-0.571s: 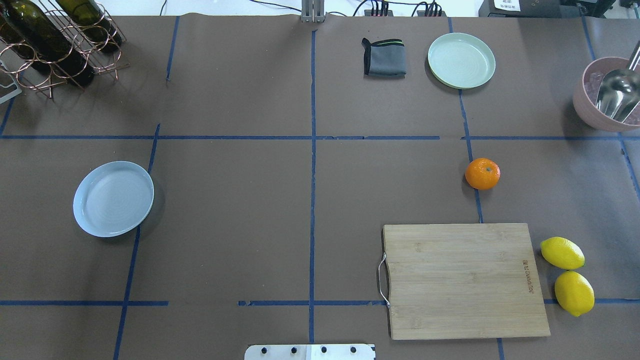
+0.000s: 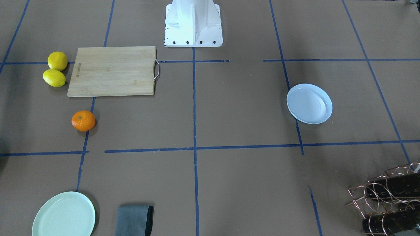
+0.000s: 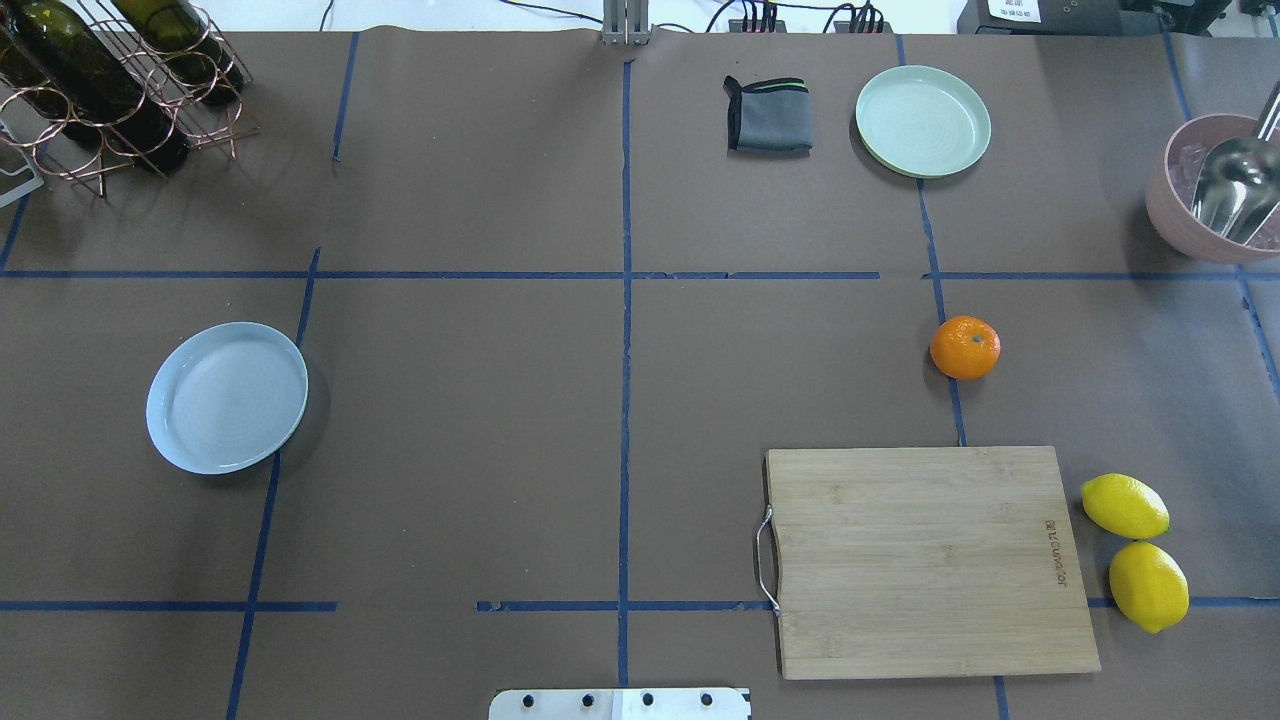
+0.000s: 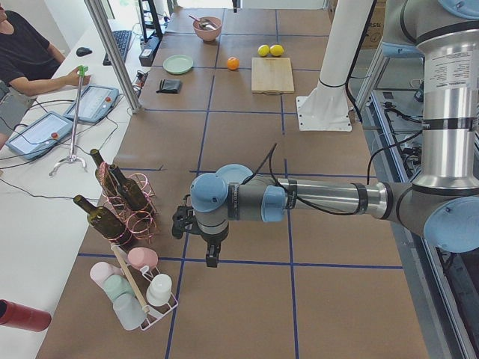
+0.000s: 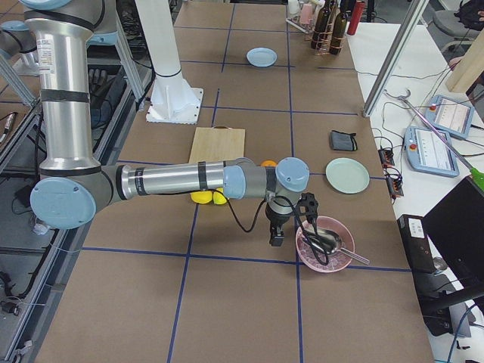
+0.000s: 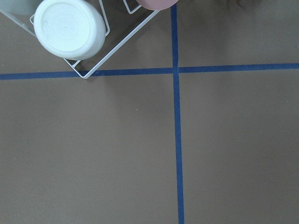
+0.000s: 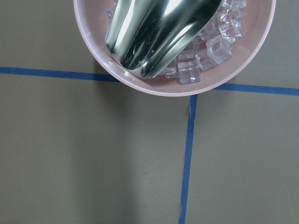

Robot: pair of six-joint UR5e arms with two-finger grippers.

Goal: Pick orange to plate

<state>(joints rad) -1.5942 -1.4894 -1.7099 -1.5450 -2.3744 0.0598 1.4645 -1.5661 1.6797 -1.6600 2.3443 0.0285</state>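
The orange (image 3: 965, 347) rests on the brown table right of centre, just beyond the cutting board; it also shows in the front view (image 2: 83, 120). Far to the left lies the pale bluish-white plate (image 3: 227, 397), bare inside, seen in the front view too (image 2: 309, 103). Neither gripper appears in the overhead or front views. The left gripper (image 4: 212, 260) points down over the table's left end, near the bottle rack, well away from the plate. At the right end, the right gripper (image 5: 276, 240) hangs beside the pink bowl, far from the orange. I cannot tell whether either is open or shut.
A bamboo cutting board (image 3: 930, 560) lies near the orange, with two lemons (image 3: 1125, 505) at its right. A mint-green plate (image 3: 922, 121) and grey cloth (image 3: 768, 115) sit at the back. The pink bowl (image 3: 1170, 205) holds ice and a scoop. A wine rack (image 3: 110, 80) stands back left.
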